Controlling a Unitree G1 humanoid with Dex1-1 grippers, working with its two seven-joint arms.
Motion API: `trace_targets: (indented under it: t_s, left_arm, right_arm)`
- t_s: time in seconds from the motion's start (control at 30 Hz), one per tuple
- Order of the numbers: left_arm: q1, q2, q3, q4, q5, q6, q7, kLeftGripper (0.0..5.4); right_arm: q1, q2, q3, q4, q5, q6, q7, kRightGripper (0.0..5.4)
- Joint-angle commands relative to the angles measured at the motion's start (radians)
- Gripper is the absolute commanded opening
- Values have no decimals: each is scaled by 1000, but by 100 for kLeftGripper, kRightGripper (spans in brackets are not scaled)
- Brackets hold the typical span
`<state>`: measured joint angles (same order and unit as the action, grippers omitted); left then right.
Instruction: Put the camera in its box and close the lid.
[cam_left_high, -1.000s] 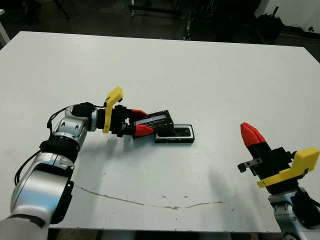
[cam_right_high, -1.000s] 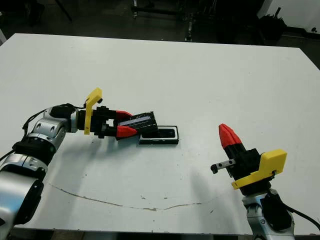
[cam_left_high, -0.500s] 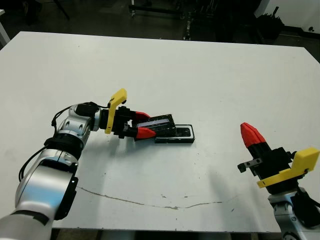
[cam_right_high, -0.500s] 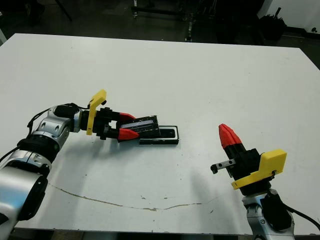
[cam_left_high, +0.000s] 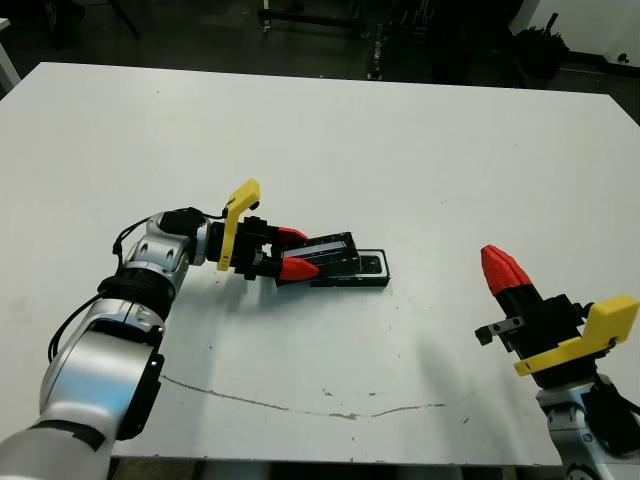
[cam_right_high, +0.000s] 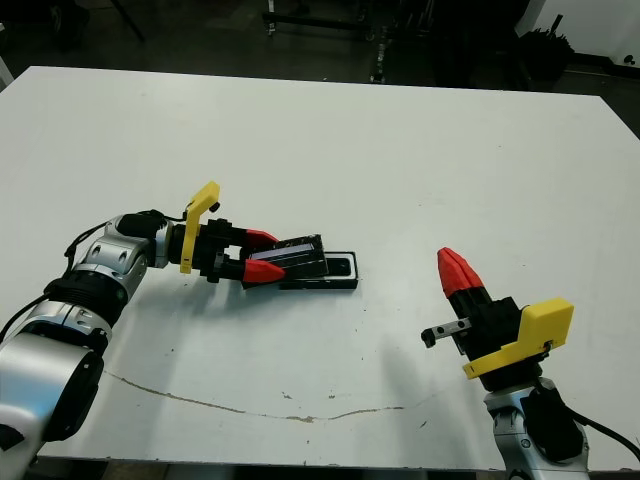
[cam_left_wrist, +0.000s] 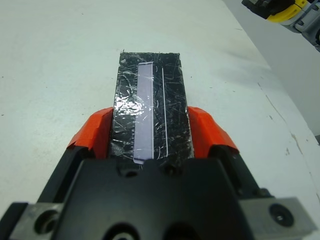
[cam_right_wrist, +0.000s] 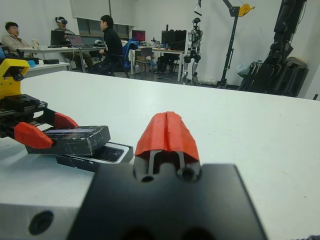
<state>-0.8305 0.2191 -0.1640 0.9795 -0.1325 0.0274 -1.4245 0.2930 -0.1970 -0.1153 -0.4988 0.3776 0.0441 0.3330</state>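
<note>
The lid (cam_left_high: 328, 252), clamped in the left gripper (cam_left_high: 292, 253), has lowered over the box (cam_left_high: 352, 270); square its edges before releasing.

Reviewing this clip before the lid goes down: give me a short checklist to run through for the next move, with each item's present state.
1. Left gripper has the lid held by its two long sides: ok.
2. Lid is over the box: not ok, it covers only the box's left part; the right end lies open.
3. Lid is level with the box: not ok, in the right wrist view it sits raised above the box's rim.
4. Camera is inside the box: cannot tell, only a dark shape shows in the open end.
5. Right gripper is clear of the box: ok, shut and off to the right.
6. Table around the box is free: ok.
</note>
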Motion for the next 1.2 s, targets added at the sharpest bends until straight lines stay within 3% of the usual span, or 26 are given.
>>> trace_targets:
  t_s: [0.03,0.53,1.2]
  left_arm:
    - [19,-34,-48,11,54,-27,6,316]
    - [24,-108,-99,54,79,-60,20,316]
    - [-23,-247,-111,218,113,-122,83,316]
  right_arm:
    - [6,-5,-5,-7,10,18,-3,0]
    - [7,-5,-14,4,11,8,-1,0]
    - [4,-8,-27,11,17,2,7,0]
